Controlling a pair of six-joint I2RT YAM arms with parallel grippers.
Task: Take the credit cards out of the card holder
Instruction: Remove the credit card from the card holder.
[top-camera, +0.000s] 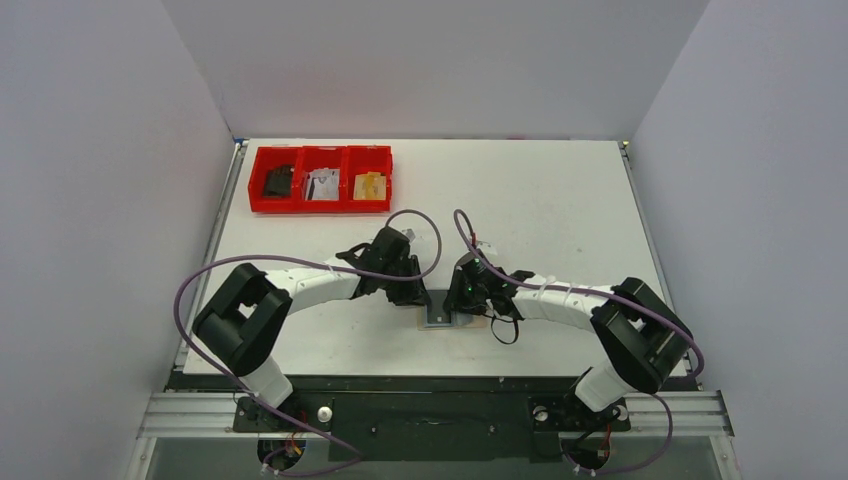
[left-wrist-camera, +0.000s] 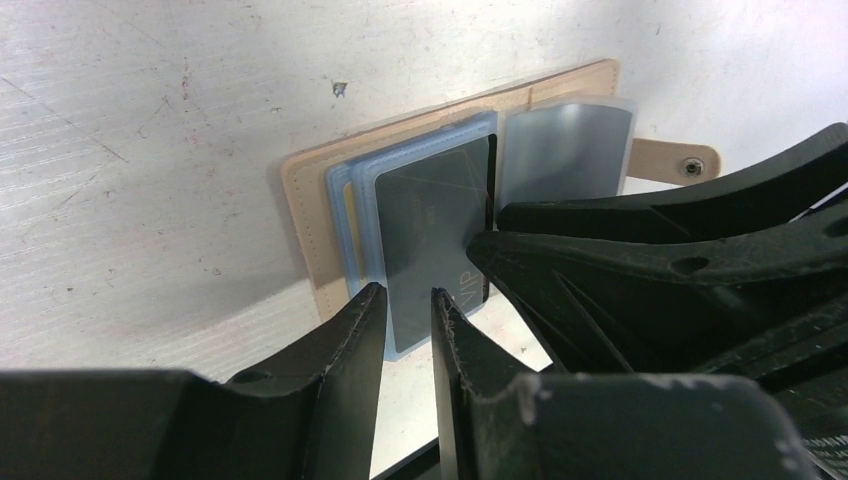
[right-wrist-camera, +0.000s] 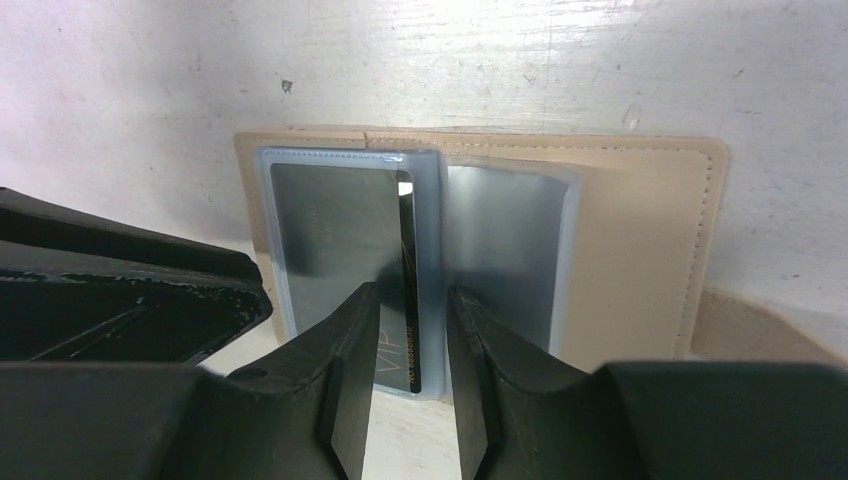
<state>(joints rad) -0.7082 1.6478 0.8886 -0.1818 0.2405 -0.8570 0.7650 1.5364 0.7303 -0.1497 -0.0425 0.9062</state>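
Figure: one open card holder (right-wrist-camera: 640, 250), lying flat, met from both sides.
Right wrist view: one dark card (right-wrist-camera: 335, 230) and two clear sleeves (right-wrist-camera: 510, 250). The right gripper (right-wrist-camera: 412, 310) is narrowly parted, with the card's end in its gap. Left wrist view alone: one snap tab (left-wrist-camera: 680, 160). The left gripper (left-wrist-camera: 404, 305) is almost closed about the sleeve edge, grip indeterminable. Overhead alone: one red tray (top-camera: 320, 207), well beyond the left gripper.

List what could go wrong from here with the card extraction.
1. The left gripper, jaws narrowly parted, straddles the edge of the clear sleeve over the dark card; closing might pinch sleeve and card together and drag the card holder along.
2. Both grippers crowd that same sleeve, so the right gripper could bump the left.
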